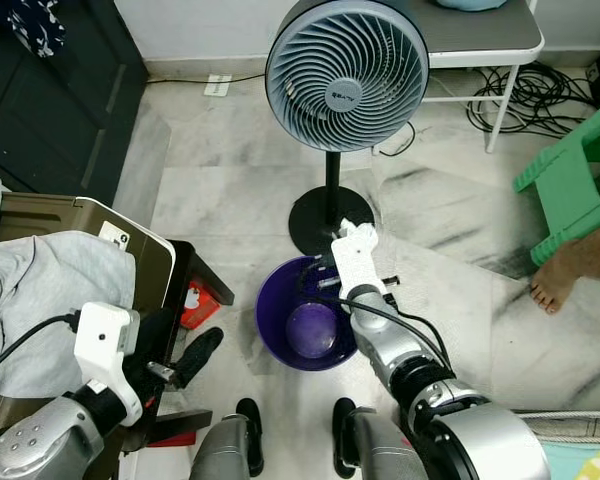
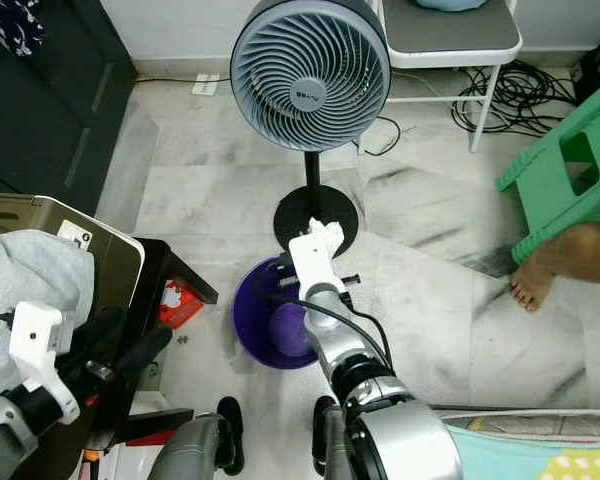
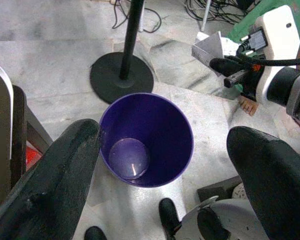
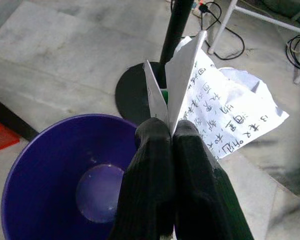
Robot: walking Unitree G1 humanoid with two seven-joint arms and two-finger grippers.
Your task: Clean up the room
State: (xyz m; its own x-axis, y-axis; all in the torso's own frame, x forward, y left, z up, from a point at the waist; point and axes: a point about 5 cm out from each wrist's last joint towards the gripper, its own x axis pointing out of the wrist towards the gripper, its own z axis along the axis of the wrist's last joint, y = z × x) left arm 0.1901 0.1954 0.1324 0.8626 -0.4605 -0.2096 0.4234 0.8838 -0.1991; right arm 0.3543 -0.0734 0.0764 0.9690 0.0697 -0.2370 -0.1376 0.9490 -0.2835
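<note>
Right gripper (image 4: 171, 131) stretched forward over the far rim of the purple bin (image 1: 280, 320), black fingers pressed together on a crumpled sheet of paper (image 4: 217, 112). Paper white with handwritten characters, folded and standing up from the fingertips, held above the floor just beyond the bin's edge, near the round black base of the standing fan (image 1: 347, 75). Bin upright on the marble floor (image 1: 220, 190), in front of the robot's feet, with a bare round bottom visible inside.

Left gripper (image 3: 165, 165) low at the robot's left side, fingers spread wide apart and holding nothing, pointing down toward the bin's open mouth.

Grey cloth (image 1: 40, 290) draped over a brown box at the left, a small red packet (image 1: 195, 303) on the floor beside a dark stand. A green plastic stool (image 1: 575, 175) at the right, a person's bare foot (image 1: 555, 285) just next to it. White table legs and black cables (image 1: 510, 90) behind the fan.
</note>
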